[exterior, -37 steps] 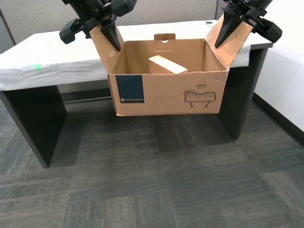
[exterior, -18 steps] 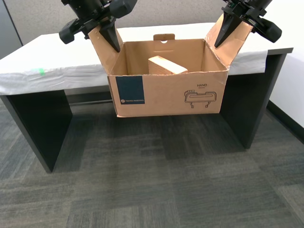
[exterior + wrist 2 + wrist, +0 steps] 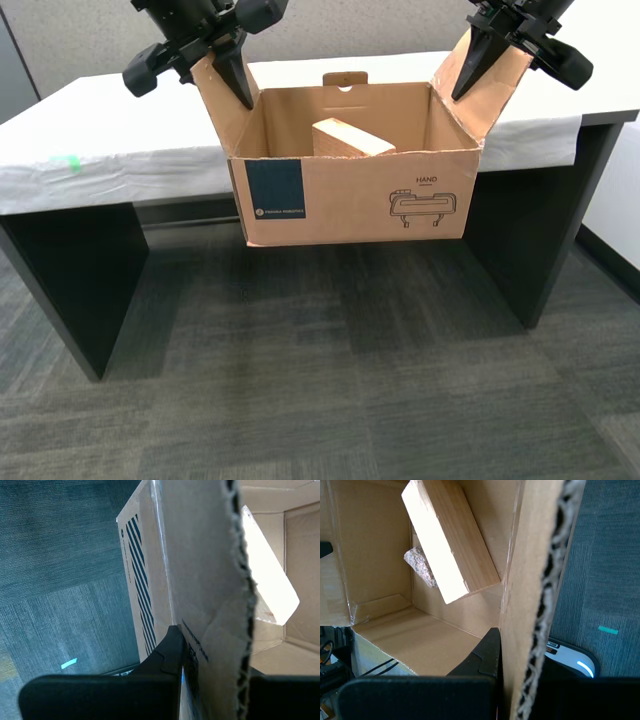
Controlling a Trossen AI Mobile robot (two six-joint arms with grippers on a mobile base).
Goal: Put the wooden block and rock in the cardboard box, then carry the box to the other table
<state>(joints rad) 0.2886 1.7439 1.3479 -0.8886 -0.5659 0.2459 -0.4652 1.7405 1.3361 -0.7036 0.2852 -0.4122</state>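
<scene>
The cardboard box (image 3: 350,195) hangs in the air over the carpet, just in front of the other table (image 3: 120,130) with its white sheet. My first gripper (image 3: 460,92) (image 3: 522,655) is shut on the box's side flap at the exterior view's right. My second gripper (image 3: 245,97) (image 3: 215,665) is shut on the flap at the exterior view's left. Inside the box the wooden block (image 3: 350,138) (image 3: 450,540) (image 3: 267,580) leans tilted against the back wall. The rock (image 3: 420,565) lies beside the block on the box floor, hidden in the exterior view.
A green tape mark (image 3: 66,162) sits on the sheet near the exterior view's left. Dark table legs (image 3: 60,280) (image 3: 535,220) stand at both sides, grey carpet (image 3: 330,380) below, a grey partition behind.
The whole scene has shifted around the box: the table has grown and widened in view, so the camera moved closer. The box and both grippers keep their places in view.
</scene>
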